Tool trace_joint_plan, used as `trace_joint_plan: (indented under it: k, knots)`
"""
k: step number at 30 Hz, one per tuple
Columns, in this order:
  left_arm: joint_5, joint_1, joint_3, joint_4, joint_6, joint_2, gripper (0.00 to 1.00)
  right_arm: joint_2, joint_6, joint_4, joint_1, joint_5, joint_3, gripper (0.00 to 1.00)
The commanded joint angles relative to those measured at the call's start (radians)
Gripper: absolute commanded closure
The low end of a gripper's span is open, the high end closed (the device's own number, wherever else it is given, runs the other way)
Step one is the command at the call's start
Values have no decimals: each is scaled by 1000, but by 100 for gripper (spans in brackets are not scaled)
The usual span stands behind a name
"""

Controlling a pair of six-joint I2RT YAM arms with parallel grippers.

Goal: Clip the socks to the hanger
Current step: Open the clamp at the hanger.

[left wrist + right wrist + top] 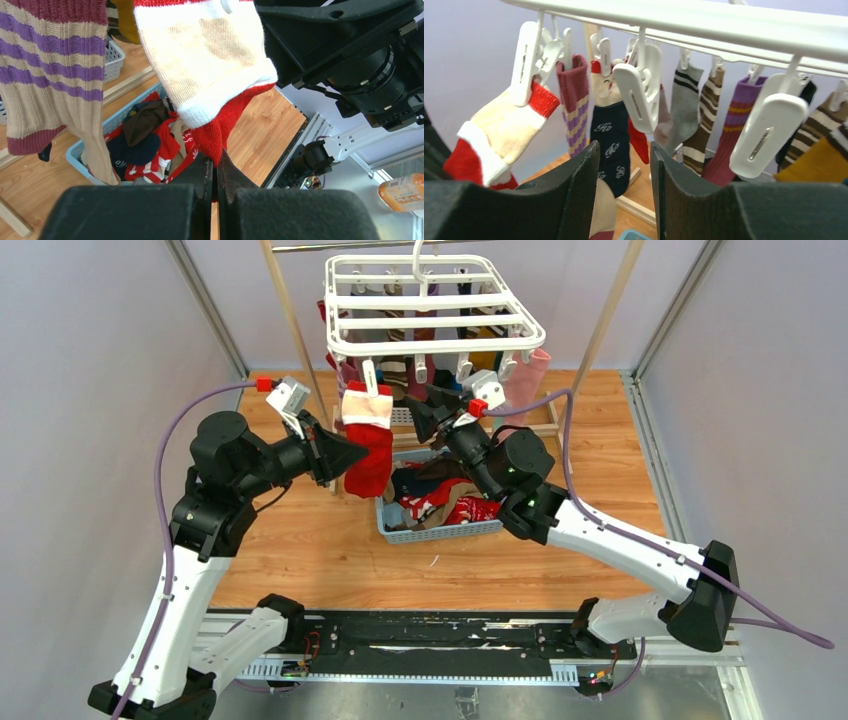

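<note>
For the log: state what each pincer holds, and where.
Left pincer pinches the red sock by its red lower end. Right pincer holds nothing, jaws apart near a hanger clip.

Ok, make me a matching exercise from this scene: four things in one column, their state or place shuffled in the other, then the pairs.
1 left hand
2 right hand
3 blue mesh basket
4 red and white sock

A clipped to the hanger
B open below a white clip
C shut on the sock's red end
D holding loose socks

Pairs: 1-C, 2-B, 3-D, 4-A
</note>
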Motion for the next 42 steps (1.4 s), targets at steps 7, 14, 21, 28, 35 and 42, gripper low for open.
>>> trace_joint_plan:
  k: [7,14,21,28,35,42]
  knots:
    - [18,-2,35,-6,3,-5,100,41,-129,122,23,105,76,59]
    - [21,-2,46,-11,2,-3,100,72,-159,124,24,111,113,66]
    - [23,-2,56,-20,7,-6,100,60,-172,143,24,126,82,87]
    - [-28,-1,59,-33,32,-21,95,1,-120,125,22,9,40,100]
    - [-147,-2,105,-101,80,-35,29,-40,-18,-75,13,-195,88,100]
    - [-246,-2,141,-158,135,-76,9,-28,38,-237,11,-250,174,100]
